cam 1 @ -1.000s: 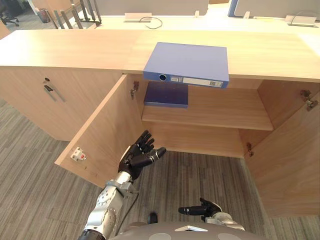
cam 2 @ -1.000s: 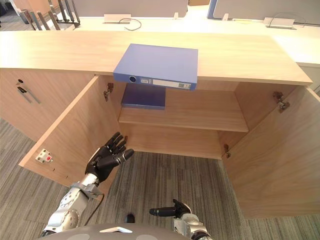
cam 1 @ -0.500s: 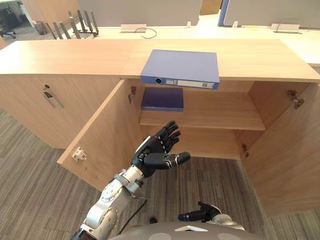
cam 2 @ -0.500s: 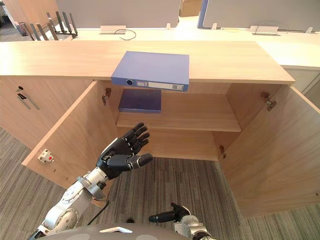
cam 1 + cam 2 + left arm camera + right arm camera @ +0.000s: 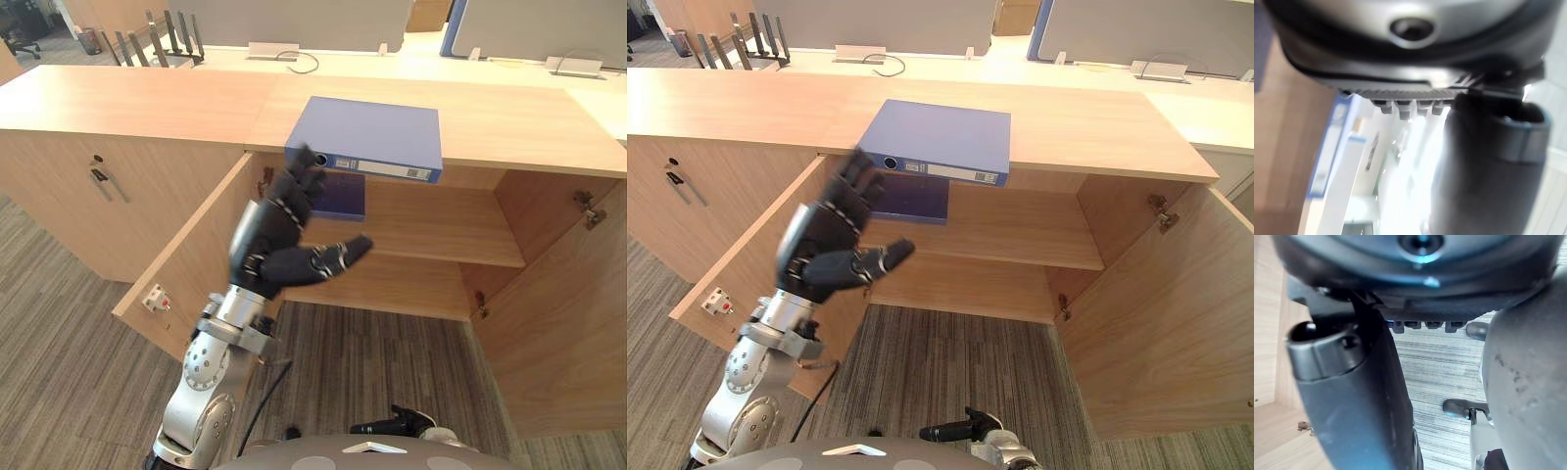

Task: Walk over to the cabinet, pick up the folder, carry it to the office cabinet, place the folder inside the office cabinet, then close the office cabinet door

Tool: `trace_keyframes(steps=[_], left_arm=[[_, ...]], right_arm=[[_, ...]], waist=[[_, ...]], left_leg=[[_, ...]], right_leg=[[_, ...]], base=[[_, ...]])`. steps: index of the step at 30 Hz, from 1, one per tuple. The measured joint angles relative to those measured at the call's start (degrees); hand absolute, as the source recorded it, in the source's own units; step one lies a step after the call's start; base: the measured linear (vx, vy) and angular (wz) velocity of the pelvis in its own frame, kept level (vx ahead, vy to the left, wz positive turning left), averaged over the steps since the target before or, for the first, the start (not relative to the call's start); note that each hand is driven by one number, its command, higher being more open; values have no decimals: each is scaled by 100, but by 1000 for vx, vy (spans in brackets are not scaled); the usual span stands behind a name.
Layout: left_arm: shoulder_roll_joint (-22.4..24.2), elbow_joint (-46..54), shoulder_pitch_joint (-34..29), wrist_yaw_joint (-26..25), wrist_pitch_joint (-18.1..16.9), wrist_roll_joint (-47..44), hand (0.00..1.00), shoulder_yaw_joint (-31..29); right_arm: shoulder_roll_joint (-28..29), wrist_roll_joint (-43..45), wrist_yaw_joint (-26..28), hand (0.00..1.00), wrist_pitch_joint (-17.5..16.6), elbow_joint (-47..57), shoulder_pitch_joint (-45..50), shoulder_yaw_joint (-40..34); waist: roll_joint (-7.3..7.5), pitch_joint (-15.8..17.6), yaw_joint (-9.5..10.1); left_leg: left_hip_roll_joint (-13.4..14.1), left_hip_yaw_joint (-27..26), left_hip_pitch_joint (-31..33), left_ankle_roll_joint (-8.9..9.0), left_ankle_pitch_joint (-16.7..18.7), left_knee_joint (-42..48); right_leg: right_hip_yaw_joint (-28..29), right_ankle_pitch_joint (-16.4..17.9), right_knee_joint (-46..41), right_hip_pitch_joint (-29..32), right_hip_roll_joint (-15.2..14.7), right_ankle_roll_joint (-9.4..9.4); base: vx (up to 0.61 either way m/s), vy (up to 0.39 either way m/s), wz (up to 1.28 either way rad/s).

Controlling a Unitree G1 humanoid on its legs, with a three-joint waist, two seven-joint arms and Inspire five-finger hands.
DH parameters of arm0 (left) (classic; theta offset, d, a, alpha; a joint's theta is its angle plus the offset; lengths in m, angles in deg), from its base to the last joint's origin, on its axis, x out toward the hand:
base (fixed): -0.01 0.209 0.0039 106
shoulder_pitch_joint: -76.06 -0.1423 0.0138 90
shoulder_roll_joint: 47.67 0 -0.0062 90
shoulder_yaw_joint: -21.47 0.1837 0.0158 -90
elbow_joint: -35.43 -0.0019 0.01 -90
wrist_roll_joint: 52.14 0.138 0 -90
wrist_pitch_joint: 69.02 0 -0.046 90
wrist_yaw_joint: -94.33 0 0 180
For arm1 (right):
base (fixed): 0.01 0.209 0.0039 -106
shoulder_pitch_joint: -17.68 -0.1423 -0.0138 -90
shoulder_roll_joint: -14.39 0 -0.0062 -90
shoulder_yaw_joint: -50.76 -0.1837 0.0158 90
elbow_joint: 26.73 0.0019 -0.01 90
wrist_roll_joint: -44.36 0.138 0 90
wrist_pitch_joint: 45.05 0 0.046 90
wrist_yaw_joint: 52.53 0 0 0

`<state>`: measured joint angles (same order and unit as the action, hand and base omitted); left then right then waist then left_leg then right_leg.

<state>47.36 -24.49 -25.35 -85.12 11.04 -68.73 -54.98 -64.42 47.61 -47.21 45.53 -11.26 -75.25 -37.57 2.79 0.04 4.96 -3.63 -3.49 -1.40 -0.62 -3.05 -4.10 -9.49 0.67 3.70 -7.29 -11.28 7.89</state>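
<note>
Straight ahead of the robot, a long pale wooden bench (image 5: 147,98) tops a row of low cabinets. On it a flat blue lever-arch folder (image 5: 377,132) lies closed, its labelled spine facing the robot and jutting slightly past the front edge, likely so that a hand can get under it.

Beneath the folder, the light wood office cabinet stands wide open. Its left door (image 5: 201,259) and right door (image 5: 558,323) swing outwards over the grey striped carpet (image 5: 59,323), leaving the inside free to receive the folder. A wooden shelf (image 5: 441,230) crosses the opening and carries a second, darker blue flat folder (image 5: 338,196) at its left end.

The robot's dark left hand (image 5: 269,245) is held up in front of the opening, below and just left of the folder's spine and not touching it. Its fingers (image 5: 304,176) are straight and spread and its thumb juts sideways, a pose that suits reaching for the overhanging edge.

The dark right hand (image 5: 397,424) hangs low over the carpet, close to the robot, fingers loosely straight and holding nothing.
</note>
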Motion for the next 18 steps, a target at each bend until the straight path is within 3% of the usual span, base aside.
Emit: trace_keyframes(steps=[4,6,10,14,18], left_arm=[[-58,34,276,-678,-139,1693,100,-83],[-288,24,778,-897,-140,2615,100,36],[-763,17,1846,-939,-319,3747,100,571],[-872,-232,2472,-976,-660,4585,100,856],[-978,-800,2985,-1041,-747,5174,100,1028]], right_arm=[[15,-11,-107,100,9,3,55,2],[22,-41,-129,100,11,30,92,4],[32,-58,-135,100,7,117,99,4],[45,-65,-149,100,0,167,163,1],[61,-77,-170,100,-4,179,162,-101]], waist=[[13,-7,109],[15,-9,113],[15,-62,25],[-1,-228,-77],[-32,-306,-219]], left_leg=[[6,7,-3,10,6,35],[8,1,-4,48,34,37],[19,-112,-8,49,34,52],[41,-253,-14,40,34,80],[54,-260,-21,39,34,85]], right_leg=[[0,19,-70,4,-1,-24],[4,7,-79,4,-2,-5],[73,-13,-62,35,-8,6],[216,-40,-51,103,-5,25],[220,-41,-47,104,8,25]], base=[[-39,-8,3],[-57,-1,1],[-46,4,-12],[4,1,-21],[2,-3,-2]])
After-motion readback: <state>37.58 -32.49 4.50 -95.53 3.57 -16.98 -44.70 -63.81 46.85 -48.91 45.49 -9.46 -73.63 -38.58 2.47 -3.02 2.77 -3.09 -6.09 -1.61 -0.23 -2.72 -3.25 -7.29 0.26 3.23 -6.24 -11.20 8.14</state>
